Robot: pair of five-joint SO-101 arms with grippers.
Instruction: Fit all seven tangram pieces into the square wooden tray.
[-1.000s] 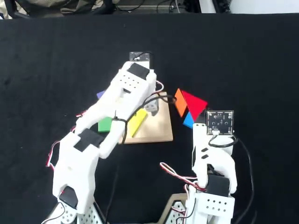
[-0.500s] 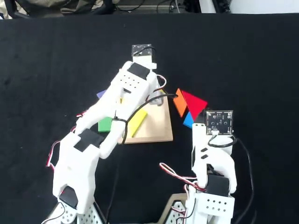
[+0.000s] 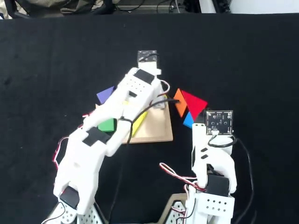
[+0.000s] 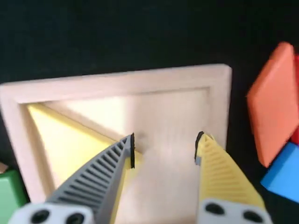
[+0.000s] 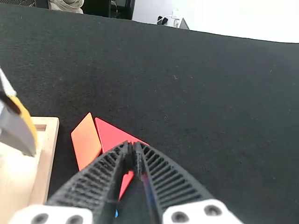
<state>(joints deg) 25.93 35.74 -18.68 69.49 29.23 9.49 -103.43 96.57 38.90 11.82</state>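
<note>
The square wooden tray lies mid-table with a yellow triangle inside it. My left gripper hovers open over the bare tray floor, next to the yellow triangle, holding nothing. A green piece and a purple piece lie left of the tray. Orange, red and blue pieces cluster at its right. My right gripper is shut and empty, just short of the red triangle and orange piece.
The left arm stretches across the tray's left half and hides part of it. The black table runs wide at the back and on both sides. Cables and the arm bases crowd the front edge.
The left arm has swung a little to the right over the tray, uncovering more of the purple and green pieces. The right arm and the pieces have stayed put.
</note>
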